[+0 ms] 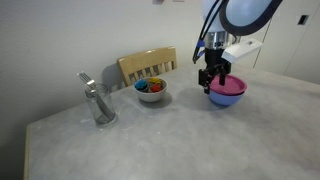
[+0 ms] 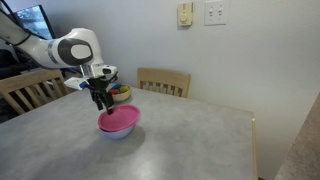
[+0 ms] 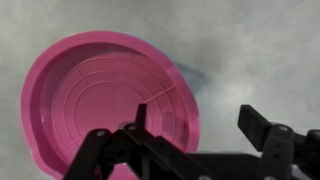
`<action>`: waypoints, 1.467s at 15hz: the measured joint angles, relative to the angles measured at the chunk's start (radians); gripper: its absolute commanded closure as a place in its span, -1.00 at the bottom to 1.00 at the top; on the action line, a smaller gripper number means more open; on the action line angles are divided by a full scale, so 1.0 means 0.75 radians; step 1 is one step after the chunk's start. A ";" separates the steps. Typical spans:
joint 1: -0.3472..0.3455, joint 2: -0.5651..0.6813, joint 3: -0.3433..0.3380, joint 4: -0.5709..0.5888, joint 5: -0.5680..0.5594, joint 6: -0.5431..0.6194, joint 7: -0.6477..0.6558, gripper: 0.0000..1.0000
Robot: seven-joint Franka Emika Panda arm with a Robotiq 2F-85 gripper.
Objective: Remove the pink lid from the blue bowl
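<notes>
The pink lid (image 1: 229, 84) lies on the blue bowl (image 1: 228, 98) on the grey table, shown in both exterior views: the lid (image 2: 119, 120) and the bowl (image 2: 118, 132). My gripper (image 1: 211, 81) hangs just above the lid's edge, also in an exterior view (image 2: 99, 103). In the wrist view the gripper (image 3: 200, 118) is open. One finger is over the lid (image 3: 100, 100), the other is over bare table, and the lid's rim is between them. A sliver of the blue bowl (image 3: 192, 76) shows past the rim.
A white bowl with colourful contents (image 1: 151, 91) stands beside the blue bowl, also seen in an exterior view (image 2: 121, 94). A jar of metal utensils (image 1: 98, 104) stands further along the table. A wooden chair (image 1: 147, 66) is behind the table, and a wall is close behind it.
</notes>
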 measured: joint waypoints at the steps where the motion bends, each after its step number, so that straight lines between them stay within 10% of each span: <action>1: 0.000 0.001 -0.002 0.000 0.000 -0.001 0.000 -0.36; 4: 0.000 0.002 -0.005 0.000 0.000 -0.008 0.000 -0.18; 11: 0.000 0.002 -0.011 0.000 -0.003 -0.029 -0.001 0.93; 22: 0.001 0.002 -0.017 0.007 -0.008 -0.049 0.000 0.94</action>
